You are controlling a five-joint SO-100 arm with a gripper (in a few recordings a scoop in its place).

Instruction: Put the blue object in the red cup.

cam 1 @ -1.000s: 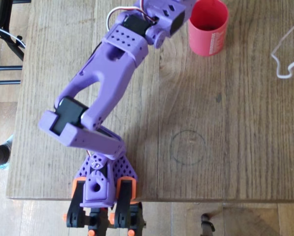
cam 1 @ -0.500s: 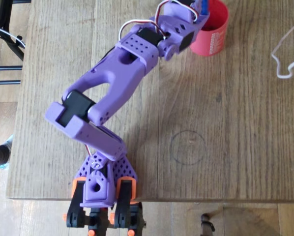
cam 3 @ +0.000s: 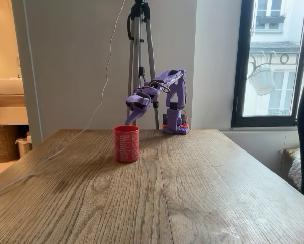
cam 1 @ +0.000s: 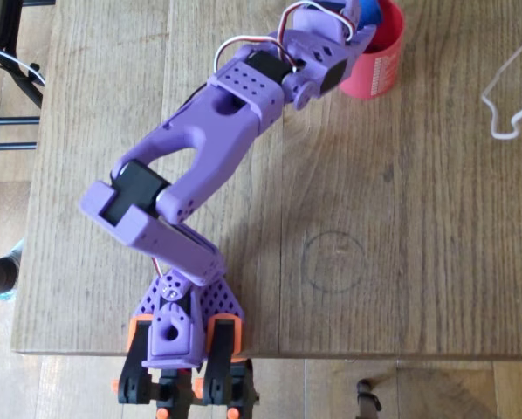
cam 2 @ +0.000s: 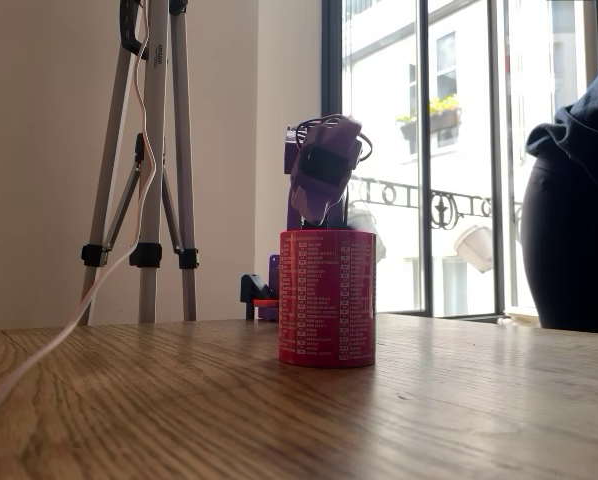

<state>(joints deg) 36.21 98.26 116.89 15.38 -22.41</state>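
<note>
Gripper [cam 3: 127, 121] above red cup [cam 3: 126, 144], blue object [cam 1: 367, 12] over cup mouth

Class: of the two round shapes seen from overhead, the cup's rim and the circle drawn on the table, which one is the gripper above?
The red cup near the table's far edge: the gripper hangs over its mouth, while the drawn circle lies apart, nearer the arm's base.

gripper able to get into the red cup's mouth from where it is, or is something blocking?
Probably yes. The gripper hangs right over the red cup, with the blue object showing at its tip above the rim. In a fixed view its tip points down at the cup's mouth, and nothing stands between them.
</note>
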